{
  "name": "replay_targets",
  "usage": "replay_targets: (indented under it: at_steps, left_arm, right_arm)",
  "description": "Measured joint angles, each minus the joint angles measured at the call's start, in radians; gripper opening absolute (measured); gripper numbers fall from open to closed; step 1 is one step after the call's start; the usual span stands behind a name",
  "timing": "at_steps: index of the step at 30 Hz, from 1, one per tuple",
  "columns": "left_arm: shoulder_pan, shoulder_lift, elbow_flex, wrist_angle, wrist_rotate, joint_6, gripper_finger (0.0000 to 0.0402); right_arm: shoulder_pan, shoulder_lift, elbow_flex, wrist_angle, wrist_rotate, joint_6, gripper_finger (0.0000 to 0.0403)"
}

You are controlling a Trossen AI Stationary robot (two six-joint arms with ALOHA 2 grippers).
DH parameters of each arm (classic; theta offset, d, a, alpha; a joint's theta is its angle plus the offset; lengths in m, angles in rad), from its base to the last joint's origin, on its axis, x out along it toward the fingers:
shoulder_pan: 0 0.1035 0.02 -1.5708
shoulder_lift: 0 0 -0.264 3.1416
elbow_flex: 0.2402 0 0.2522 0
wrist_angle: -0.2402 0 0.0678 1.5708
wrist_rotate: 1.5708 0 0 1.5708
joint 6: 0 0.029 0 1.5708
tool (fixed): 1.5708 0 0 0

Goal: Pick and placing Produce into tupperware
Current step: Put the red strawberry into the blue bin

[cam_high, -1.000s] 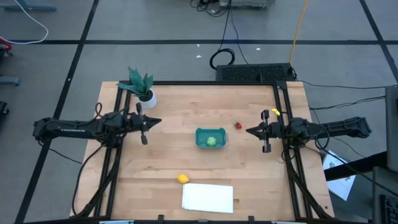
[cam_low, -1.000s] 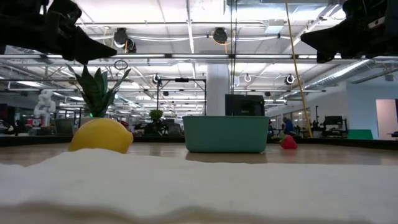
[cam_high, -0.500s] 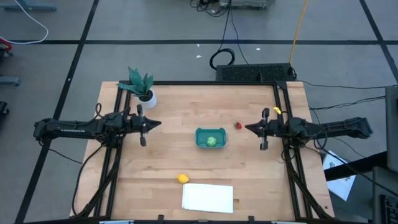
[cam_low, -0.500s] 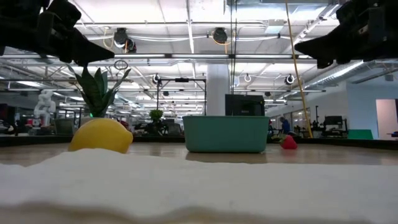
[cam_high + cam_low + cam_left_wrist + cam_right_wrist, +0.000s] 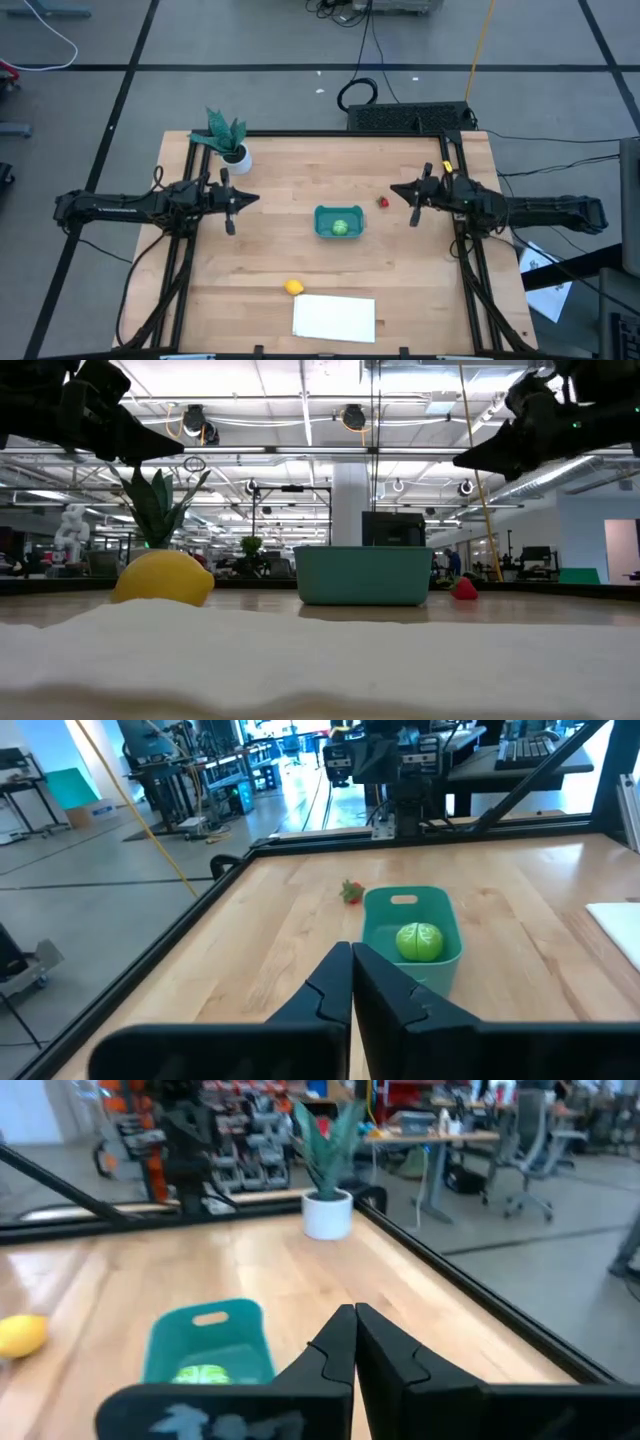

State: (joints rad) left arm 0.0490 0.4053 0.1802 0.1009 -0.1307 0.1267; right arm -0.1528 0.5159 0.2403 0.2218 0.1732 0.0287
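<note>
With the green produce (image 5: 340,227) sitting in the tupperware (image 5: 338,222) at the tabletop's (image 5: 280,250) centre, the right gripper (image 5: 394,190), jaws together and empty, is hanging just right of the red produce (image 5: 382,202) at two o'clock from the tub, seemingly lining up, while the lemon (image 5: 293,287) is lying at seven o'clock and the left gripper (image 5: 255,197) is waiting closed at nine.

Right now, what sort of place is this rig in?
Probably a robotics lab or workshop: wooden table with a dark frame, equipment racks and office chairs beyond, exposed ceiling ducts.

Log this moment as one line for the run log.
green produce in tub | red piece, lemon on table | right pincer shut near red piece
</note>
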Motion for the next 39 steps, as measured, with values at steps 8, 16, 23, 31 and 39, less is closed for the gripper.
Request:
replay_targets:
  at_steps: [8, 16, 23, 31, 39]
  left_arm:
    - [0.000, 0.000, 0.000, 0.000, -0.001, 0.005, 0.0011]
    - [0.000, 0.000, 0.000, 0.000, -0.002, 0.029, 0.0021]
    - [0.000, 0.000, 0.000, 0.000, -0.002, 0.037, 0.0003]
    - [0.000, 0.000, 0.000, 0.000, -0.002, 0.049, 0.0023]
    - [0.000, 0.000, 0.000, 0.000, -0.002, 0.054, 0.0024]
  right_arm:
    - [-0.110, 0.099, 0.174, -0.225, -0.123, 0.017, 0.0000]
    - [-0.254, 0.234, 0.322, -0.393, -0.281, 0.040, 0.0000]
    - [-0.337, 0.355, 0.344, -0.430, -0.442, 0.054, 0.0000]
    - [-0.366, 0.458, 0.344, -0.445, -0.493, 0.083, 0.0000]
    - [-0.366, 0.520, 0.440, -0.639, -0.489, 0.089, 0.0011]
